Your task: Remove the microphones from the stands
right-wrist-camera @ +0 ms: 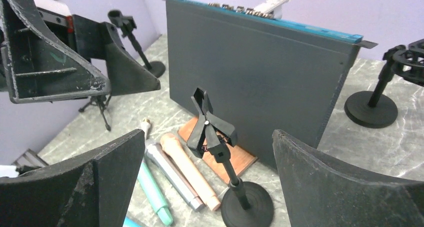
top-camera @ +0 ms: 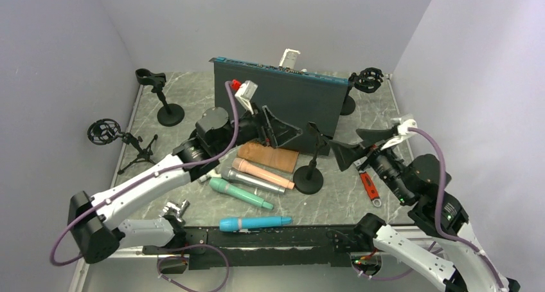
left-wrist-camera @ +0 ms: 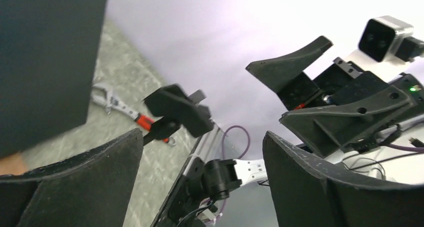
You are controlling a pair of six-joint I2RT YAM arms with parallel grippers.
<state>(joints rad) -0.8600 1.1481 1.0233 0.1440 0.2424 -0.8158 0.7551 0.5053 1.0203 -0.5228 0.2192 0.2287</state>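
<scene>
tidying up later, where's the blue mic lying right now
Top view: the blue microphone lies flat along the near edge of the table, slightly left of centre, just nearer than the green microphone.

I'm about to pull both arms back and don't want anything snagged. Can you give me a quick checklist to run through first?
1. Clip of the centre stand empty: ok, no microphone in it.
2. Centre stand upright on its round base: ok.
3. Left gripper open, holding nothing: ok.
4. Right gripper open, holding nothing: ok.
5. No finger touching the clip: ok, in both wrist views it sits ahead of the fingers.
6. Microphones lying flat on the table: ok for the pink microphone, silver microphone, green microphone and blue microphone.
</scene>
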